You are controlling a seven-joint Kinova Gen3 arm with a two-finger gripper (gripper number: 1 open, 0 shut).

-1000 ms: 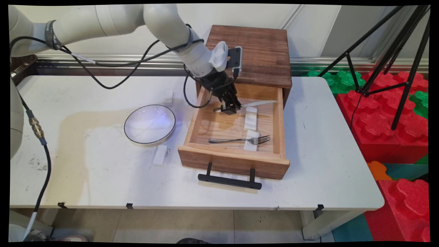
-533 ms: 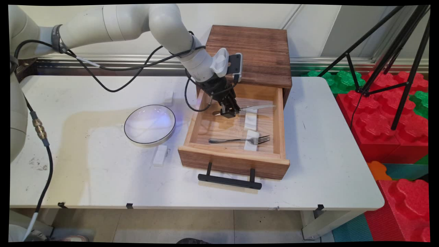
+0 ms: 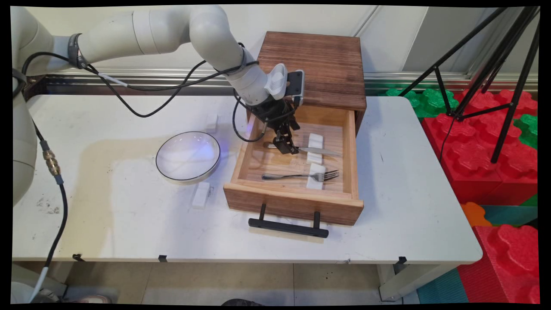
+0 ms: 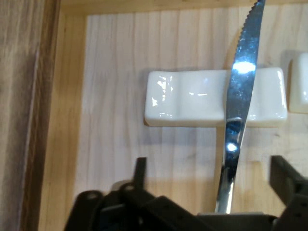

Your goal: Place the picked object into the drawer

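Observation:
My black gripper point(image 3: 285, 147) point(image 4: 211, 168) is down inside the open wooden drawer point(image 3: 292, 203), its fingers point(image 4: 140, 169) open on either side of a table knife's handle. The knife point(image 3: 320, 151) point(image 4: 239, 91) lies flat, its serrated blade across a white ceramic rest point(image 3: 315, 138) point(image 4: 190, 98). Nearer the drawer's front, a fork point(image 3: 297, 175) lies with its tines on a second white rest point(image 3: 315, 181) point(image 4: 299, 89).
The drawer sticks out of a dark wooden cabinet point(image 3: 318, 64), black handle point(image 3: 287, 227) toward the near edge. On the table to the left sit a round white plate point(image 3: 188, 156) and two white rests point(image 3: 201, 195) point(image 3: 211, 122). A tripod point(image 3: 486, 64) and foam blocks stand off the right edge.
The gripper sank lower in the drawer with the knife, whose raised blade came down onto the white rest. The fingers now stand apart from the handle.

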